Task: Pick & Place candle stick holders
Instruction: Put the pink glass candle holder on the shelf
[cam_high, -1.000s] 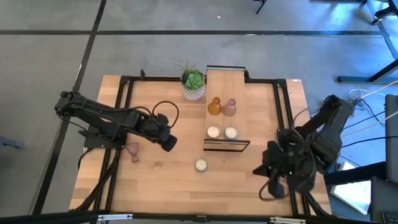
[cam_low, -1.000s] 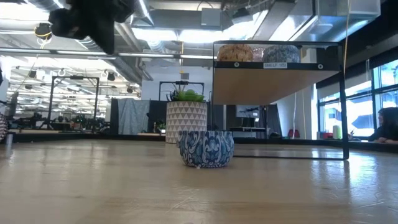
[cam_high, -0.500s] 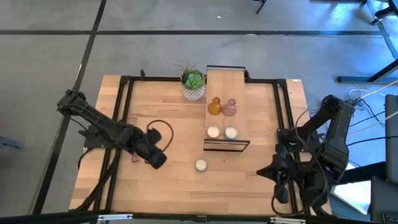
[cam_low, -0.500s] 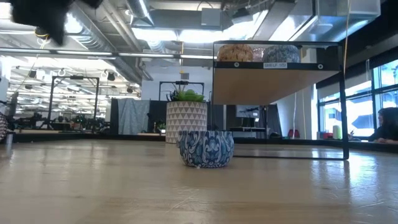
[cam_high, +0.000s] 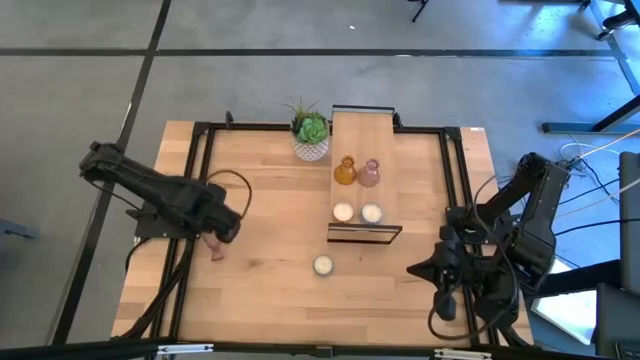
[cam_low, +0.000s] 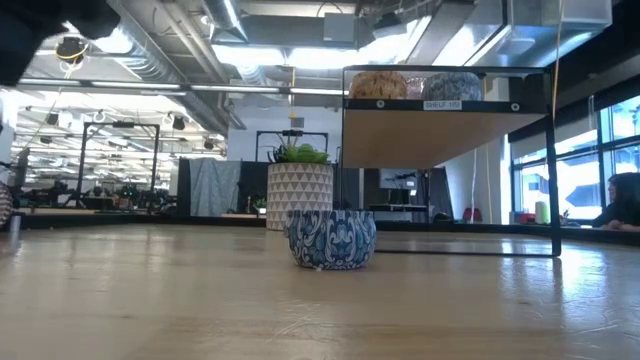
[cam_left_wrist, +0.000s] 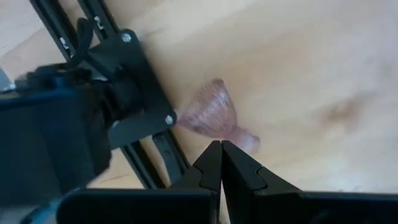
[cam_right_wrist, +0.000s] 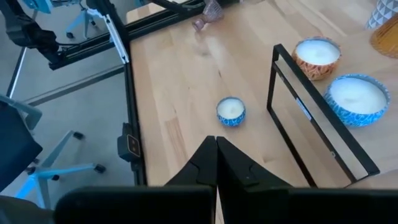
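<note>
a wooden table (cam_high: 270, 285) in a black frame stands on a grey floor; an open workshop shows behind. a shelf (cam_high: 364, 150) bears the amber holder (cam_high: 345, 171) and one pink holder (cam_high: 369, 173); the other pink holder (cam_left_wrist: 214, 116) lies tipped at the table's left edge. the left gripper (cam_left_wrist: 220, 163), fingers together, has pulled back over it since earlier. the right gripper (cam_right_wrist: 216, 157), also closed, waits at the right edge.
</note>
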